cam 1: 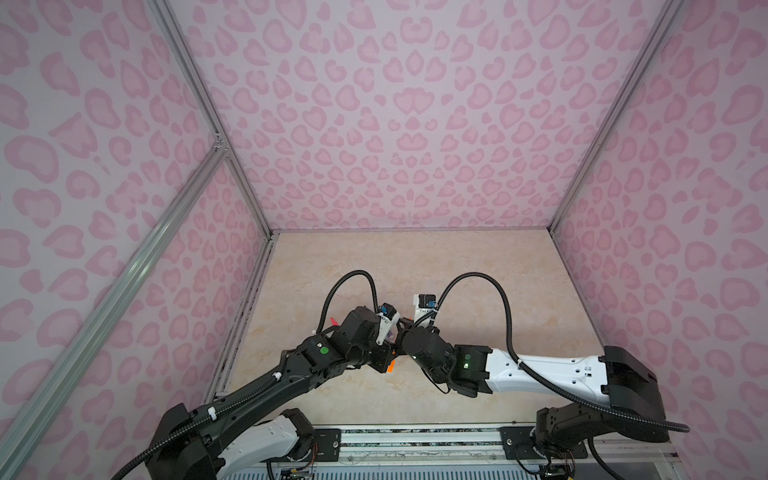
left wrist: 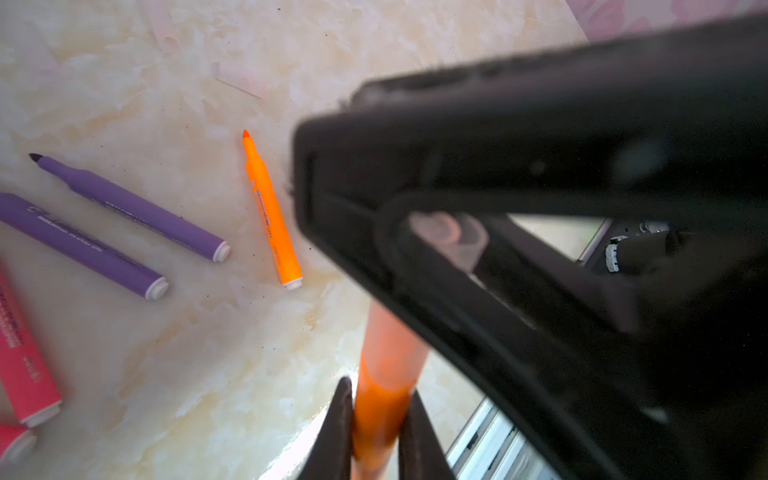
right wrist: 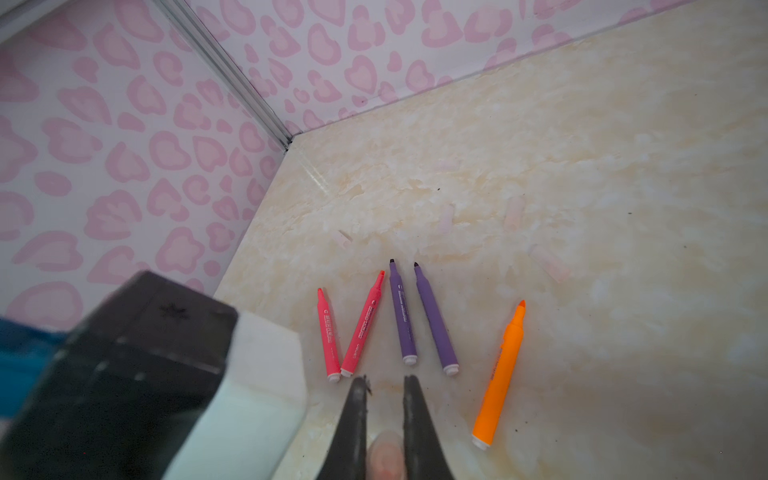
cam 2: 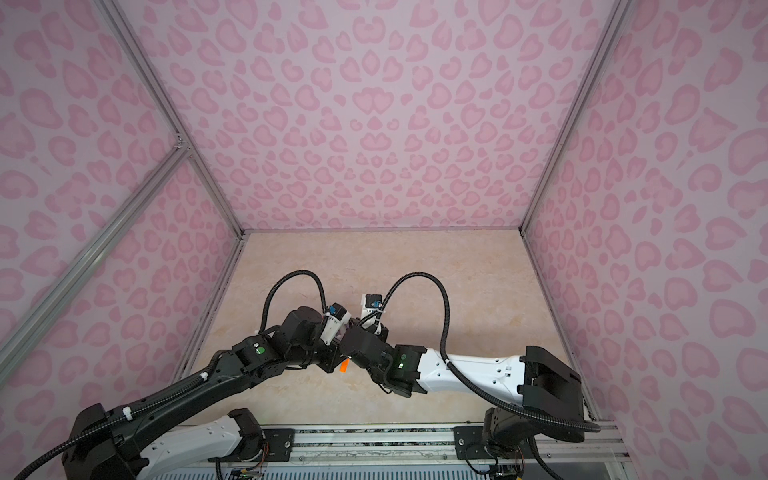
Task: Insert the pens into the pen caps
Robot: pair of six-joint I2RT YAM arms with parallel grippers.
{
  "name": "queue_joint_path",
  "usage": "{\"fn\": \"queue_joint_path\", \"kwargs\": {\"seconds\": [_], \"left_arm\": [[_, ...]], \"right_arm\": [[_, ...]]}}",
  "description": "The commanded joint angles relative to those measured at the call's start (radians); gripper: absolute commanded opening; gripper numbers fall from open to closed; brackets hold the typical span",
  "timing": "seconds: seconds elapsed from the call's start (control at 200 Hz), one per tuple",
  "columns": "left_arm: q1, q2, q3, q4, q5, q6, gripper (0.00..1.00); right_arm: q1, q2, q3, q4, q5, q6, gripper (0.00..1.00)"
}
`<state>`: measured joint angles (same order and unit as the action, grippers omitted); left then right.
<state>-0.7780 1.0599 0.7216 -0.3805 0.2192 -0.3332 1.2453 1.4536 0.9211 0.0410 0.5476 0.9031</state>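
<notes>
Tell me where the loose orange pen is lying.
In the right wrist view the loose orange pen lies flat on the beige table, last in the row, beside a purple pen but not touching it.

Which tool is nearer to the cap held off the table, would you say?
Right. The right tool is shut on the cap; the left tool grips the orange pen, back along its barrel from the cap.

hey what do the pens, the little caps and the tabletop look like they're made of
Pens: likely plastic, smooth matte barrels in solid colours with printed lettering. Caps: probably clear plastic, faintly see-through against the surface. Tabletop: marble-look beige sheet or laminate, slightly glossy; real stone cannot be ruled out.
</notes>
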Motion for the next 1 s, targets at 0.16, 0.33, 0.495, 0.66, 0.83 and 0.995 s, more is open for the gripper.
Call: {"fn": "queue_joint_path", "kwargs": {"seconds": [0.16,0.33,0.495,0.66,0.83,0.995], "left_arm": [[0.077,0.013,-0.012,0.363,-0.081,-0.124,0.04],[0.079,-0.008,-0.011,0.356,-0.079,-0.114,0.04],[0.077,-0.002,-0.001,0.337,-0.100,-0.101,0.04],[0.077,0.030,0.011,0.324,-0.115,-0.110,0.04],[0.077,0.066,0.024,0.300,-0.158,-0.119,0.04],[0.077,0.165,0.082,0.246,-0.196,-0.179,0.04]], "right_arm": [[0.031,-0.073,-0.180,0.104,-0.309,-0.051,0.00],[0.026,-0.088,-0.168,0.037,-0.226,-0.040,0.00],[-0.007,-0.150,-0.147,-0.058,-0.084,-0.042,0.18],[-0.088,-0.257,-0.146,-0.149,0.003,-0.053,0.54],[-0.222,-0.397,-0.177,-0.183,0.013,-0.081,0.59],[-0.400,-0.512,-0.158,-0.206,-0.008,-0.159,0.68]]}}
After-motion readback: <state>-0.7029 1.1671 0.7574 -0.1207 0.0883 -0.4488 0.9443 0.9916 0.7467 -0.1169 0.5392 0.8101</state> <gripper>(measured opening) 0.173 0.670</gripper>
